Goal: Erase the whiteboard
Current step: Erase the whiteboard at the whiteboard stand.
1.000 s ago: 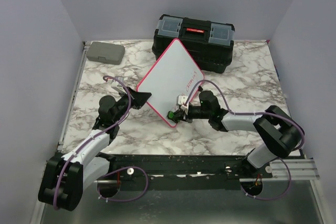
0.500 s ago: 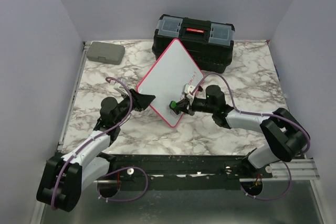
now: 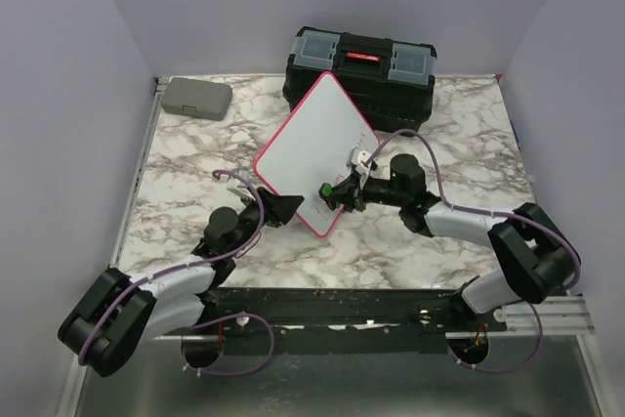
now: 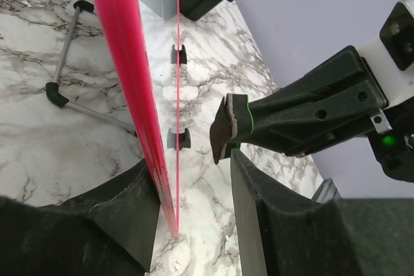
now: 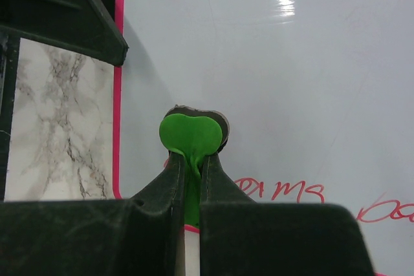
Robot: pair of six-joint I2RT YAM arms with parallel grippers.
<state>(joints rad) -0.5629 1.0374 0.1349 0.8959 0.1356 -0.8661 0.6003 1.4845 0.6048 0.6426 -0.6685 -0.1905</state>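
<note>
Where the marble table (image 3: 195,148) fills the top view, note the black toolbox (image 3: 359,73) at its far edge, centre. The whiteboard (image 3: 308,148) stands on edge at the middle of the table, just near of the toolbox. One corner points to the far side, and its white face is turned toward the right arm. The left wrist view shows the red frame edge-on. Behind the board a thin wire stand (image 4: 71,88) rests on the marble, and small black feet (image 4: 178,139) sit along the bottom edge.

Locate the grey case (image 3: 196,98) at the far left corner, well apart from the board.

Check the left gripper (image 3: 285,206) at the board's near left edge. Its jaws stand apart, and the red frame passes between them. The frame lies close against the left finger (image 4: 123,192) and is clear of the right one, so nothing is clamped.

Check the right gripper (image 3: 337,192) at the board's near right portion. Its jaws are closed on a small eraser (image 5: 191,134) with a green back and a dark pad. You cannot tell from these views whether the pad touches the white face or stops just short of it.

Observe the red handwriting (image 5: 278,190) along the lower part of the board in the right wrist view, just right of the eraser. The surface above it reads plain white with a ceiling glare.
</note>
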